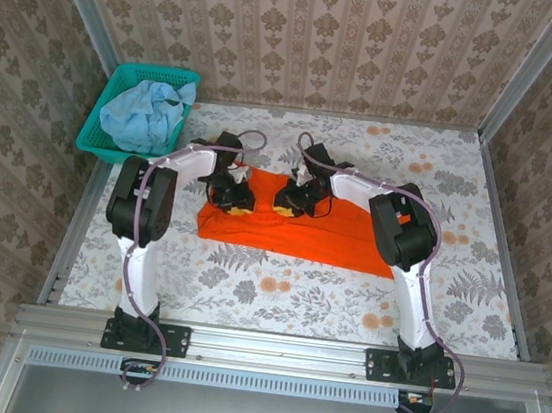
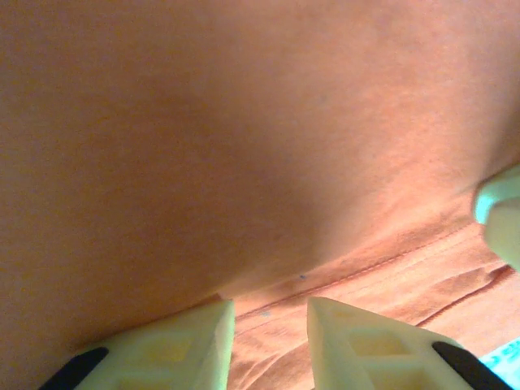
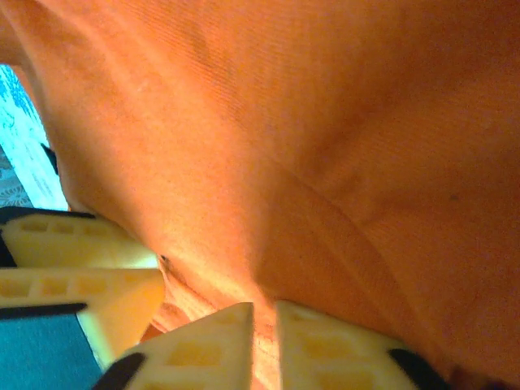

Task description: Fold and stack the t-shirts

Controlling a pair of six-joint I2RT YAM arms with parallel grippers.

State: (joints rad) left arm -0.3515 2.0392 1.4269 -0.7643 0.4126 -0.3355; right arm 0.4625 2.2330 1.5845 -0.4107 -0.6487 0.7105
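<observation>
The orange t-shirt (image 1: 293, 231) lies partly folded in the middle of the table. Both grippers are down over it, close together. My left gripper (image 1: 234, 199) (image 2: 270, 313) has its jaws a little apart with the orange hem between them, and is opening. My right gripper (image 1: 291, 200) (image 3: 264, 321) is opening around a fold of the same shirt, and orange cloth (image 3: 325, 138) rises right in front of its camera. The left fingers (image 3: 89, 280) appear beside it in the right wrist view. The pale blue t-shirt (image 1: 144, 115) lies crumpled in the basket.
The teal mesh basket (image 1: 102, 145) sits at the far left corner, against the wall. A floral tablecloth (image 1: 276, 287) covers the table. Patterned walls close in the back and both sides. A metal rail runs along the near edge by the arm bases.
</observation>
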